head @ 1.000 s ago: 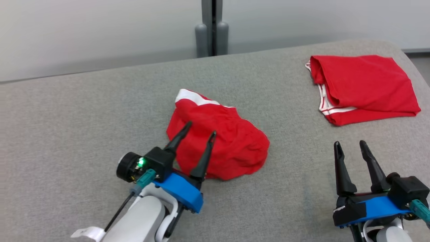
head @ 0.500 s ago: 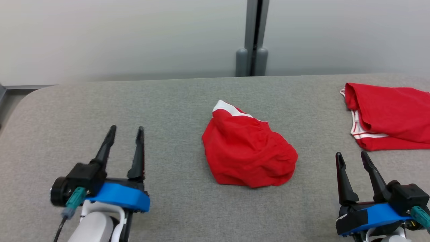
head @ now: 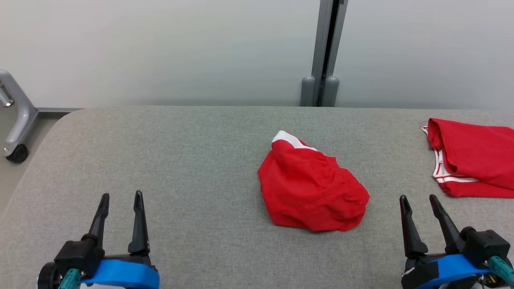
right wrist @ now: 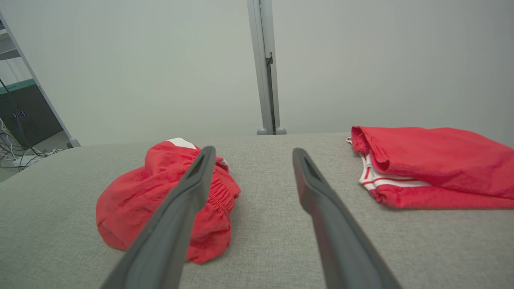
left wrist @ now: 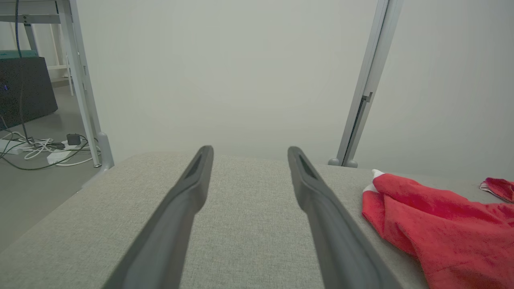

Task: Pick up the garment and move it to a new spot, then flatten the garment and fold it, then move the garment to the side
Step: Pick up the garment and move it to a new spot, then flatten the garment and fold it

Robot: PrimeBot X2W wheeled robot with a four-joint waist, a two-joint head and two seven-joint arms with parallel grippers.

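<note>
No readable text, labels or numbers.

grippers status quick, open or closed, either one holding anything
Left gripper: open, holding nothing.
Right gripper: open, holding nothing.

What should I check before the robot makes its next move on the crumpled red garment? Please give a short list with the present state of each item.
1. Left hand open and empty: ok.
2. Right hand open and empty: ok.
3. Crumpled garment lies free on the table, nothing on top of it: ok.
4. Garment flattened: not ok, it is bunched in a heap.
5. Folded garment lies apart from the crumpled one: ok.
6. A clear edge or corner to grasp: cannot tell; a white band shows at the far side.
</note>
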